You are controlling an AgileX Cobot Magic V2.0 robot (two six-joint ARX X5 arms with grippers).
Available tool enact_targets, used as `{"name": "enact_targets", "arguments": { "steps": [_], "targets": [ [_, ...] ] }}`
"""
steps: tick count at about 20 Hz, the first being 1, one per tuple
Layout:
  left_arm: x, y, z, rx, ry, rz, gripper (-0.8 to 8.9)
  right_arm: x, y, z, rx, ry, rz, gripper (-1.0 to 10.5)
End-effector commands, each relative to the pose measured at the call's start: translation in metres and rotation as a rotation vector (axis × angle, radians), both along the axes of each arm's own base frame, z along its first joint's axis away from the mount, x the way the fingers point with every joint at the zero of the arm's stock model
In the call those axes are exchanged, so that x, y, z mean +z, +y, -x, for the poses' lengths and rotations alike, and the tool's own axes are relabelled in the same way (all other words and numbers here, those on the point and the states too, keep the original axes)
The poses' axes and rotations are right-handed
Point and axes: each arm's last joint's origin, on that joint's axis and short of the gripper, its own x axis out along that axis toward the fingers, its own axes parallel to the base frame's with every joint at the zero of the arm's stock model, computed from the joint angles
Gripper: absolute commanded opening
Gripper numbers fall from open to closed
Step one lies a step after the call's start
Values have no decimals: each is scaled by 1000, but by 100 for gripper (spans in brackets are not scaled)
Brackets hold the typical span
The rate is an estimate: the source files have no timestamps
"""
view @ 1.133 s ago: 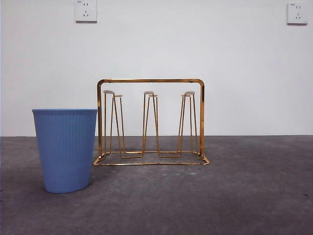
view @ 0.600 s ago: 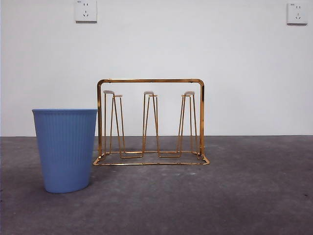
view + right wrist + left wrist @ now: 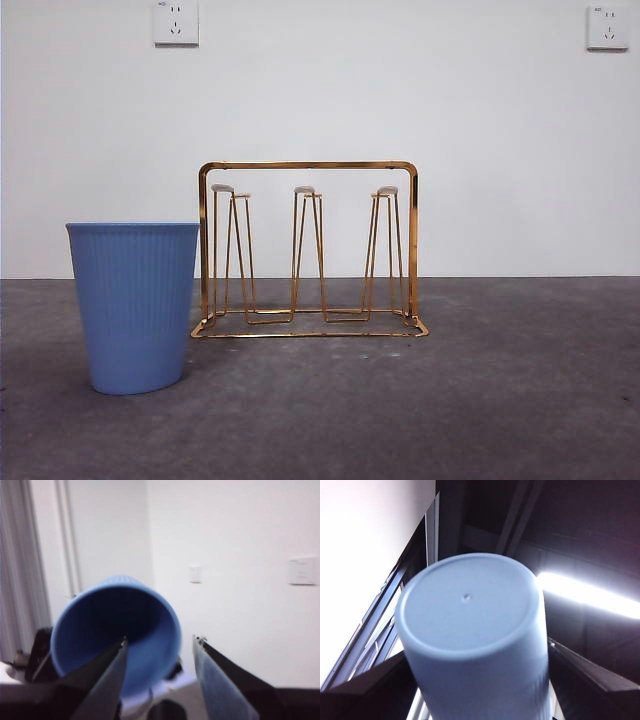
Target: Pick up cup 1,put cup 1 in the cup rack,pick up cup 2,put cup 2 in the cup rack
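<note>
On table [image 3: 450, 400], nothing moved; left end effector [image 3: 480, 677] clamps cup [image 3: 470, 610], right end effector [image 3: 160, 640] gapes.

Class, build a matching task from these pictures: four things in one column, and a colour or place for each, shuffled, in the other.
1 cup rack
2 standing cup
3 gripped cup
4 wall socket

a white
b between the left gripper's jaws
c gold
d beside the rack

Pairs: 1-c, 2-d, 3-b, 4-a

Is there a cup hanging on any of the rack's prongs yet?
No: in the front view the cup rack has all its prongs bare, and a blue cup stands on the table beside it.
</note>
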Motion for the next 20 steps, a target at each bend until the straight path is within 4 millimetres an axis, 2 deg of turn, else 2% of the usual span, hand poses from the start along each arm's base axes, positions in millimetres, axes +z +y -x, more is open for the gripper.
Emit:
{"name": "enact_targets", "arguments": {
  "steps": [1, 6, 12, 16, 20],
  "targets": [
    [2, 0, 1, -1, -20, -33, -8, -8, -15, 12, -105, 14, 96, 224],
    [-8, -9, -8, 70, 67, -222, -8, -19, -51, 41, -300, 41, 204, 221],
    [-40, -32, -14, 247, 221, -565, -8, -29, -86, 73, -430, 70, 224, 221],
    [-63, -45, -12, 445, 308, -765, -8, -32, -96, 81, -493, 61, 240, 220],
    [-78, -56, -10, 598, 353, -879, -8, -35, -97, 82, -497, 77, 264, 220]
  ]
}}
